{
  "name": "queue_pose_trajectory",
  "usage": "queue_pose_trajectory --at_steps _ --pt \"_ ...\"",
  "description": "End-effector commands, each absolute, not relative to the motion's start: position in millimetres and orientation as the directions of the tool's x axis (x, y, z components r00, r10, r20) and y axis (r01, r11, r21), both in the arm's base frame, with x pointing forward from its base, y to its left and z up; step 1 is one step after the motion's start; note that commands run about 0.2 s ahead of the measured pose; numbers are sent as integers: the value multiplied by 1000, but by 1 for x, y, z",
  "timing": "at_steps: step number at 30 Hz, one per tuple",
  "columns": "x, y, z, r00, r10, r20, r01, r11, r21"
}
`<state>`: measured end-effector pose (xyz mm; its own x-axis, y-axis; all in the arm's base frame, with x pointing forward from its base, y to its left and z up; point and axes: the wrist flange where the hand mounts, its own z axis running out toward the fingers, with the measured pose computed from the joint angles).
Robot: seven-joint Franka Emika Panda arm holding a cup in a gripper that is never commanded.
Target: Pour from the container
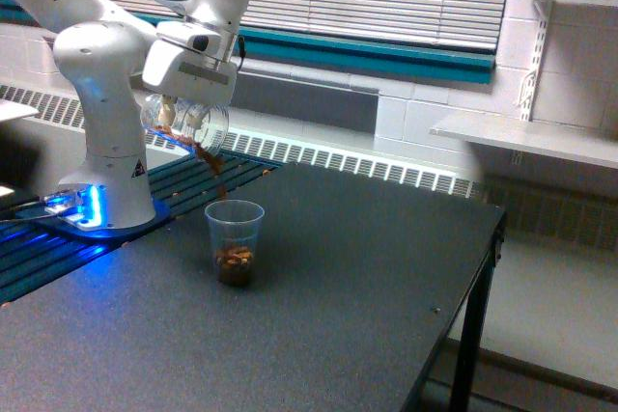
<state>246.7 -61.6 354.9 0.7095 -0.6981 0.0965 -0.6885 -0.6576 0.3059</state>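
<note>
In the exterior view, the clear glass container hangs tilted steeply under the white arm, its mouth pointing down toward the view's right. My gripper is shut on it. Brown pieces spill from its lip and fall toward a small clear plastic cup standing upright on the dark table just below and to the right. The cup holds a layer of brown pieces at its bottom. Little brown content still shows inside the container.
The arm's white base with blue lights stands on a slatted platform at the view's left. The dark table ends in an edge at the view's right. A radiator and blinds run behind; white shelves stand at far right.
</note>
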Motion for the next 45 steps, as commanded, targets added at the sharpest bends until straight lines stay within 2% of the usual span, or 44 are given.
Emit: queue_pose_trajectory --at_steps 1,45 --pt "240 -58 339 726 -684 66 -661 -669 340" --pt "271 -63 328 770 -639 1 -597 -718 358"
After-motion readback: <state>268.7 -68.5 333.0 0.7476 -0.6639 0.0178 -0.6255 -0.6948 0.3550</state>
